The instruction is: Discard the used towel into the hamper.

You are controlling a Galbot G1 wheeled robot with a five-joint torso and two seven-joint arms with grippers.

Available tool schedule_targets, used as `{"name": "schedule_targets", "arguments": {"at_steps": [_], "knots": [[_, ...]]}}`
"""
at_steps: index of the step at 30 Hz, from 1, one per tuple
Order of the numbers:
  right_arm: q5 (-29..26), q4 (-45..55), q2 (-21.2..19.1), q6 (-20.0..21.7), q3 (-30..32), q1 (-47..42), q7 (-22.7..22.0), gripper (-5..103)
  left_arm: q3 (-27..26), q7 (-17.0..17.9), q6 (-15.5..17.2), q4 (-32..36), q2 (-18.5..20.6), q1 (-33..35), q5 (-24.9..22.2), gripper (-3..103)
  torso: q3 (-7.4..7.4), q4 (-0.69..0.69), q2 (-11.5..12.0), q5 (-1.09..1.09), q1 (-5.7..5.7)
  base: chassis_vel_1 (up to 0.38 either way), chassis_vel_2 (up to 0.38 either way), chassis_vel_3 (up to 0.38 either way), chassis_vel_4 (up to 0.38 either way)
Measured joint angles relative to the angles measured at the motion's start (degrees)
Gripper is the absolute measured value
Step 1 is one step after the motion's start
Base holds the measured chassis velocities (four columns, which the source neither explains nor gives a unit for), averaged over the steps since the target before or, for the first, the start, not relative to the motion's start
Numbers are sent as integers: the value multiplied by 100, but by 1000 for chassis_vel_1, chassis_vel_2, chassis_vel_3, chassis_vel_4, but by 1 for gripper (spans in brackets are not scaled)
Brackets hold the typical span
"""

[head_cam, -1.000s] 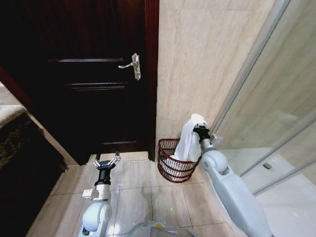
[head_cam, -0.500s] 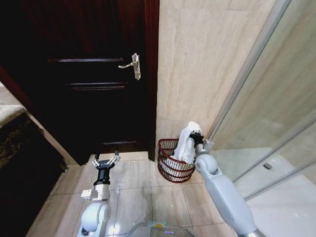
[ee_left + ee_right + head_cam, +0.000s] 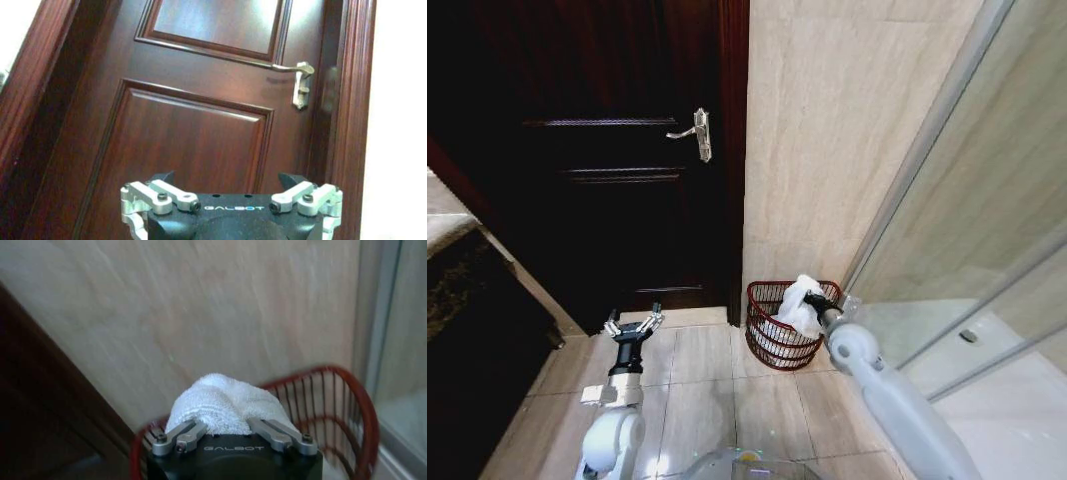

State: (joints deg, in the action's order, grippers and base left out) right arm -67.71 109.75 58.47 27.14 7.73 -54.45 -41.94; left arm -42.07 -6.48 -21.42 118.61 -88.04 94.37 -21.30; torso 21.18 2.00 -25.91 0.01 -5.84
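Now right end effector (image 3: 817,301) grips towel (image 3: 799,303) inside hamper (image 3: 772,345).

White ribbed towel (image 3: 799,303); reddish-brown wire hamper (image 3: 772,340); dark mahogany door (image 3: 617,160); beige veined wall tiles (image 3: 847,130); black gripper (image 3: 230,210) with silver fingers (image 3: 167,196).

A home bathroom: tiled wall (image 3: 847,130), glass shower screen (image 3: 987,230), wooden door (image 3: 617,170).

Right end effector (image 3: 820,303) lowered, towel (image 3: 799,303) now sunk into hamper (image 3: 779,343); left end effector (image 3: 632,326) shifted slightly.
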Motion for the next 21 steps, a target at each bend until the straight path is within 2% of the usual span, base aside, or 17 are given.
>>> {"name": "schedule_targets", "arguments": {"at_steps": [2, 3, 5, 7, 9, 11, 13, 16, 21], "knots": [[-531, -190, -77, 182, -178, 259, -414, 9, -79, -58, -43, -12, -8, 53, -65, 100, 1, 1, 0, 0, -1, 0, 0, 0, 0], [-531, -190, -77, 182, -178, 259, -414, 9, -79, -58, -43, -12, -8, 53, -65, 100, 1, 1, 0, 0, -1, 0, 0, 0, 0], [-1231, -445, -133, 413, -403, 639, -830, 9, -154, -94, -107, -30, -2, 113, -137, 100, 1, -1, 0, -2, 0, 0, 0, 0, 0], [-1363, -530, -131, 443, -473, 748, -927, 9, -168, -103, -124, -36, -6, 126, -152, 100, 1, -1, 0, -2, 0, 0, 0, 0, 0], [-1806, -971, -40, 443, -797, 1258, -1332, 9, -212, -142, -201, -73, -82, 179, -236, 100, 1, 1, 0, 0, -1, 0, 0, 0, 0], [-1921, -1112, 2, 425, -875, 1402, -1434, 9, -222, -157, -227, -92, -107, 189, -258, 100, 1, 1, 0, -1, 0, 0, 0, 0, 0], [-2253, -1553, 180, 388, -1036, 1786, -1726, 9, -255, -195, -330, -179, -145, 206, -322, 100, 1, 1, 0, -1, -1, 0, 0, 0, 0], [-2342, -1852, 292, 372, -1157, 1974, -1822, 9, -290, -214, -392, -250, -151, 213, -373, 100, 1, 1, 0, -2, -1, 0, 0, 0, 0], [-2195, -3012, 792, 359, -1260, 2278, -1675, 9, -395, -270, -567, -468, -136, 248, -543, 100, 1, 0, 0, -2, -1, 0, 0, 0, 0]]}}
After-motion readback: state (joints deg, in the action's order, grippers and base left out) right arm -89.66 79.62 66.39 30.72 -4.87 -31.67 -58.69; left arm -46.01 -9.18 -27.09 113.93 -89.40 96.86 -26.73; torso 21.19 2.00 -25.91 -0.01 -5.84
